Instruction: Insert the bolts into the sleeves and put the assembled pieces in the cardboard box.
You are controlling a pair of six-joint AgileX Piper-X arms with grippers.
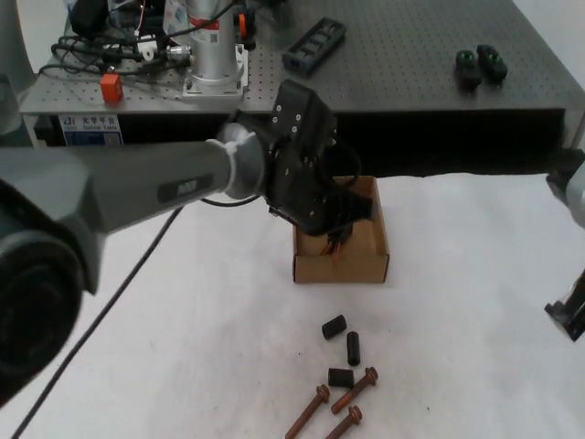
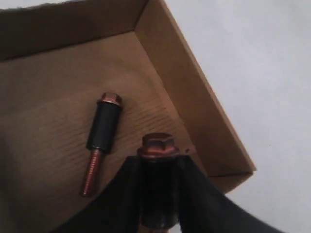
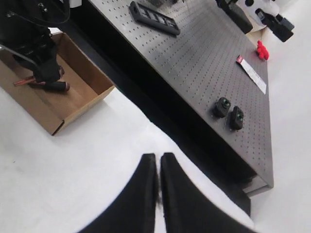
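My left gripper (image 2: 158, 167) is shut on an assembled piece (image 2: 158, 145), a copper bolt in a black sleeve, held just over the floor of the cardboard box (image 2: 194, 82). A second assembled piece (image 2: 103, 127) lies flat on the box floor beside it. From above, the left arm hangs over the box (image 1: 340, 265), with its gripper (image 1: 343, 219) down inside. Three loose black sleeves (image 1: 334, 326) and three loose bolts (image 1: 355, 389) lie on the white cloth in front of the box. My right gripper (image 3: 159, 160) is shut on nothing, above bare cloth to the right.
A perforated metal bench (image 1: 411, 55) runs behind the cloth, bearing a black tray (image 1: 313, 44), two small black parts (image 1: 480, 64), a metal post and cables. Part of the right arm (image 1: 567, 311) stands at the right edge. A cable (image 1: 110, 302) trails across the cloth on the left.
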